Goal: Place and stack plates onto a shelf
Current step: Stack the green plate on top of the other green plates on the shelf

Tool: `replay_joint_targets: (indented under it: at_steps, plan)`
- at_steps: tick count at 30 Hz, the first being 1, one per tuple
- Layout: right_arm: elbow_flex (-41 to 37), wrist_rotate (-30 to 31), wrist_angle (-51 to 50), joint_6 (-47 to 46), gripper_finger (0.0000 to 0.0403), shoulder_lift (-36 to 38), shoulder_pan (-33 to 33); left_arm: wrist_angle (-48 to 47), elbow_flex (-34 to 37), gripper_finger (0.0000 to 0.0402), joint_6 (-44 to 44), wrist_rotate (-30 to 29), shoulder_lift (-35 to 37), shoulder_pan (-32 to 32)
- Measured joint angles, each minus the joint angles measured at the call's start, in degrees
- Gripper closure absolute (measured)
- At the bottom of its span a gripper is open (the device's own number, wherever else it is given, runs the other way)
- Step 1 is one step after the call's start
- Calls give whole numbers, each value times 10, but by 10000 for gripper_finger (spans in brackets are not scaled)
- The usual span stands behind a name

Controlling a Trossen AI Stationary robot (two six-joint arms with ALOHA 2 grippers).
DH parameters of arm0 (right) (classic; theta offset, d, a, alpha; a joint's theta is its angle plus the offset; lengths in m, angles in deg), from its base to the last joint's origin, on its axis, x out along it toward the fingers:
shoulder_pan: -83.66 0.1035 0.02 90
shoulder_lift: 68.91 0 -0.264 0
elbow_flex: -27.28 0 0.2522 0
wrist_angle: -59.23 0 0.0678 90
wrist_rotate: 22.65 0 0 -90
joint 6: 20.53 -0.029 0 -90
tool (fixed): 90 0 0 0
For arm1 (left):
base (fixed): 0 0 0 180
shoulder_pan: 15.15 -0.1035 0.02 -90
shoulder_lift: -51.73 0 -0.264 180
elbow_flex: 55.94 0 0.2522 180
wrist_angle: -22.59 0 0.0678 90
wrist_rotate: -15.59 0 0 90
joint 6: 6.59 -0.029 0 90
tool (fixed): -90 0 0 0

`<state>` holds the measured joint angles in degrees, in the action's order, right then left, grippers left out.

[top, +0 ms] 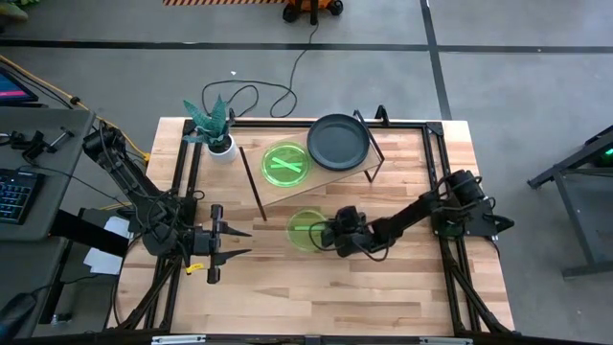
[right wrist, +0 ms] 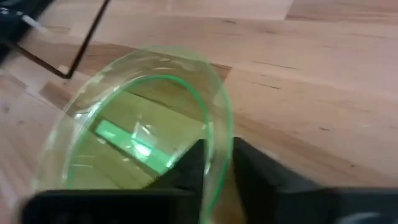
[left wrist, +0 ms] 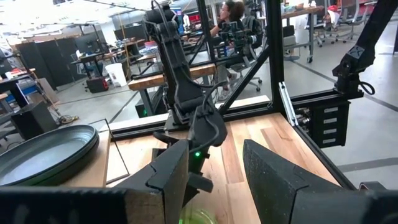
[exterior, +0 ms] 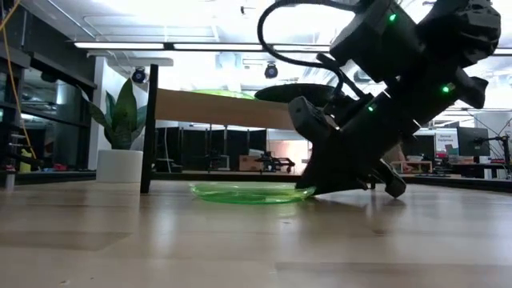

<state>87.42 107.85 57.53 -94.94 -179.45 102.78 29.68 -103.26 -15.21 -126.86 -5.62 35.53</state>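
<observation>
A translucent green plate (top: pixel 305 230) lies flat on the table in front of the shelf (top: pixel 335 184); my right gripper (top: pixel 324 233) is closing on its right rim. On the shelf board rest another green plate (top: pixel 285 163) and a dark grey plate (top: pixel 337 141). The low view shows the table plate (exterior: pixel 248 193) resting on its base, with my right gripper (exterior: pixel 310 189) slanting down onto its edge. My left gripper (top: pixel 239 241) hovers open at the table's left, pointing level toward the plate and touching nothing. My right gripper has the green plate's rim (right wrist: pixel 219 146) between its two fingers, one finger (right wrist: pixel 186 168) inside the plate and the other outside. The fingers come slanting down from the table's right side. The plate still lies flat on the table.
A white pot with a green plant (top: pixel 218 142) stands at the shelf's far left corner. Black frame rails (top: pixel 442 182) run along the table's sides and far edge. Bare wood lies toward the near edge (top: pixel 316 297). People sit in the room beyond the table.
</observation>
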Motion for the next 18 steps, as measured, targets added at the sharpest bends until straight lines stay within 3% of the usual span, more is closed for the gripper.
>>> replay_joint_targets:
  at_steps: [1,3,11,18]
  plan:
    - [0,0,-3,2,365,0,0,0,0,259,0,0,0,0]
    - [0,-11,-8,18,389,7,-1,0,0,259,0,0,0,0]
    - [-1,-134,-80,74,401,101,13,-1,0,259,-1,0,0,0]
    - [-1,-182,-91,117,402,174,17,-1,0,259,0,0,0,0]
